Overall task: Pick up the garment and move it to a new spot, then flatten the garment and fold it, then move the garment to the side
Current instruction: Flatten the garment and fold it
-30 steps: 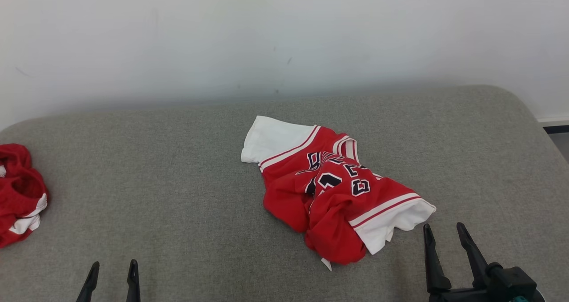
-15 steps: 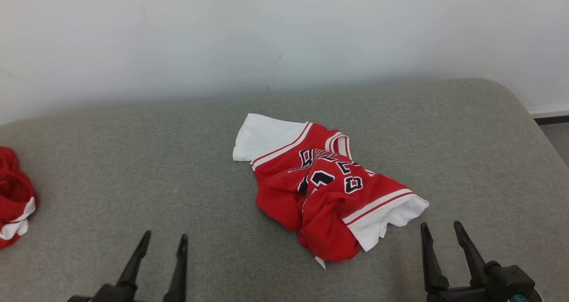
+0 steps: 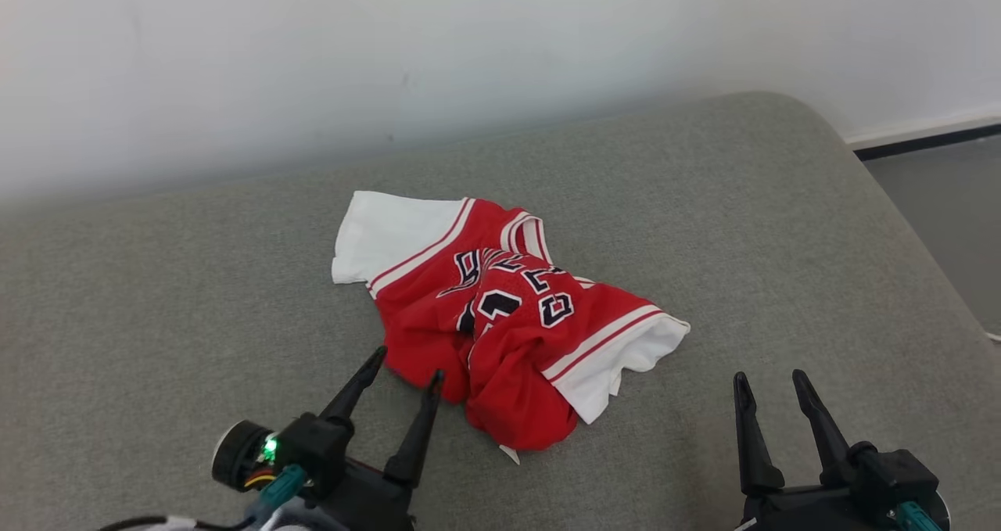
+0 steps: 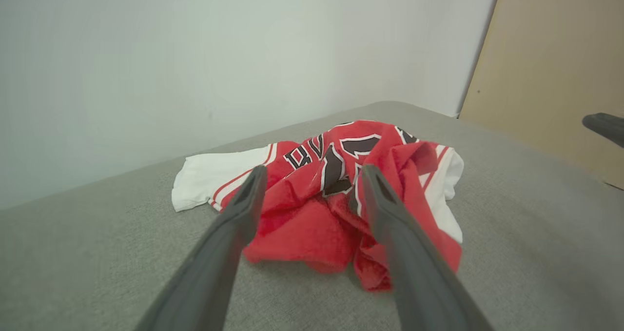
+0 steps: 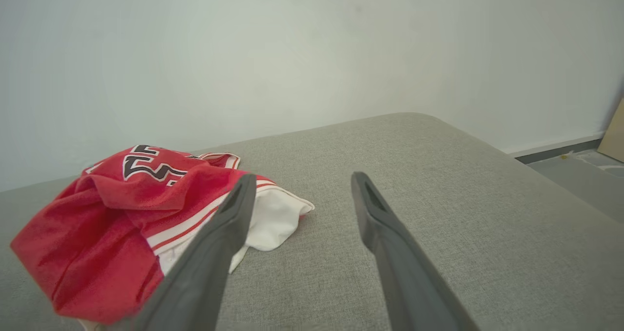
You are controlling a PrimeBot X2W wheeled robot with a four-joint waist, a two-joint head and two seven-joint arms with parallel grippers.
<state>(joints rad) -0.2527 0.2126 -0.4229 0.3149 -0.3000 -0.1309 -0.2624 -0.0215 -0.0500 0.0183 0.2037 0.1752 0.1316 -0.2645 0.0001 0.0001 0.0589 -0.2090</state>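
1. Located mid-surface: crumpled red-and-white mesh jersey [image 3: 500, 316], lying on grey woven fabric cushion [image 3: 172, 296], neither flattened nor folded.
2. Noted at jersey's near red edge: left gripper [image 3: 409, 363], fingers spread, empty, tips just beside cloth.
3. Noted near white sleeve, apart from it: right gripper [image 3: 768, 375], spread, empty.
4. Judged: first pick-up in hand. Next move calls for lowering onto a red fold and closing.

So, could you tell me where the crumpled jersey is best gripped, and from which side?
Probably the raised red bunch on the near-left edge of the jersey, approached low from the robot's side with the left tool: it stands proud of the cushion; the white sleeves lie flatter.
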